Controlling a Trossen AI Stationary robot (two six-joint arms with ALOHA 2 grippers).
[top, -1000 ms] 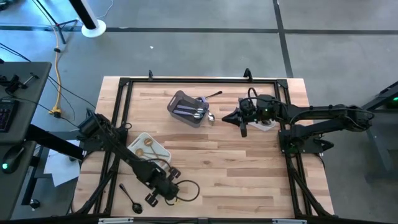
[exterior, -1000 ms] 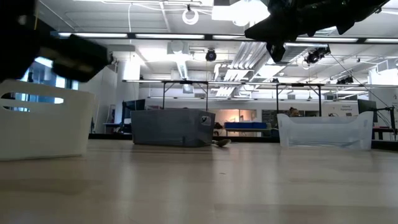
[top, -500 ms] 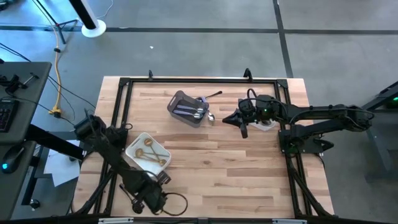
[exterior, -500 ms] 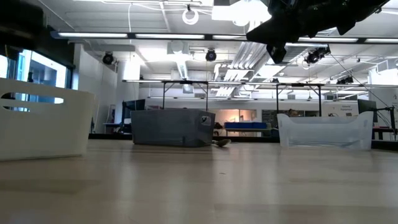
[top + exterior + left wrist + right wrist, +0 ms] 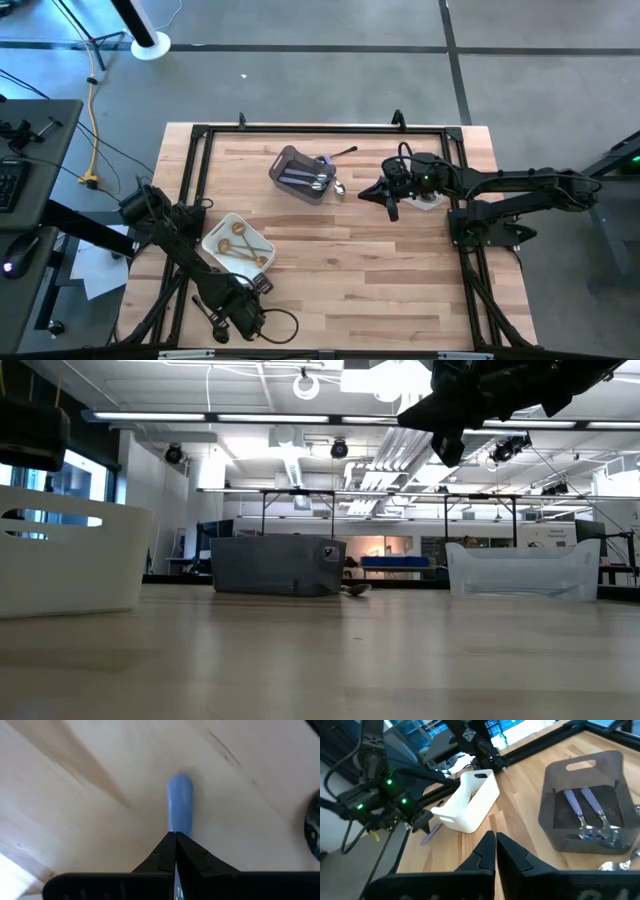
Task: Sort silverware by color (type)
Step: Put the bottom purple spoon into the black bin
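silverware is already partly grouped: two lilac-handled pieces (image 5: 580, 805) lie side by side in my grey bin (image 5: 300, 174) at the far middle of the desk (image 5: 380, 260), gold pieces (image 5: 240, 229) sit in the white tray (image 5: 236, 243) nearer my left arm, and one black piece (image 5: 343, 153) lies loose just beyond the bin. i judge each container is kept for one color, which is why like pieces lie together.

my left pincer (image 5: 222, 318) is down at the near left corner of the desk, fingers pressed together with the tips over a lilac handle (image 5: 180, 802) that lies flat on the wood; whether i am actually pinching it i cannot tell. its color suggests it belongs in the grey bin, well away across the desk.

my right pincer (image 5: 388, 196) hangs above the desk beside the bin, pressed together and holding nothing, waiting clear of the left arm's path.

a small label shows on the grey bin's side, and a sign with writing hangs on the far wall.
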